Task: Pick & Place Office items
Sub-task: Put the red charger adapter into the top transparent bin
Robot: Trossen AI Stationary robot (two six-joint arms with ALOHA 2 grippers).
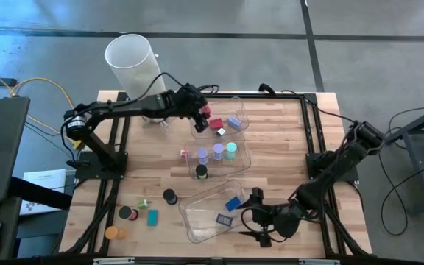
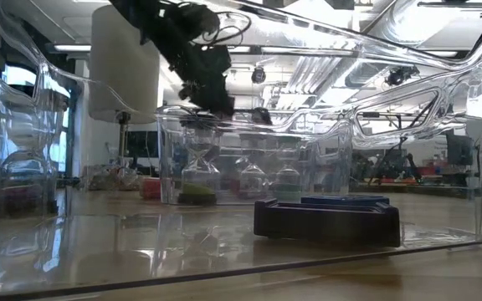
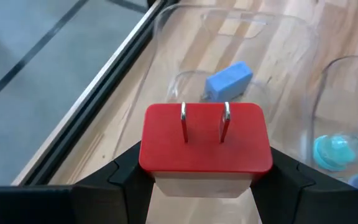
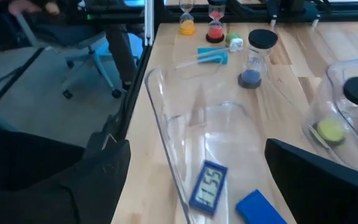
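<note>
Fingers of the left gripper [image 3: 207, 177] clamp a red block [image 3: 206, 142] with two metal prongs above the far clear tray [image 1: 235, 110] holding a blue block [image 3: 229, 79], while the right gripper [image 1: 260, 221] hangs wide apart beside the near tray [image 1: 197, 213].

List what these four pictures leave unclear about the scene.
- Left wrist view: the red plug block, held by the left end effector, hides the tray floor below it.
- Right wrist view: the small clock shows blurred digits.
- Low view: the clear tray wall distorts everything behind it.
</note>
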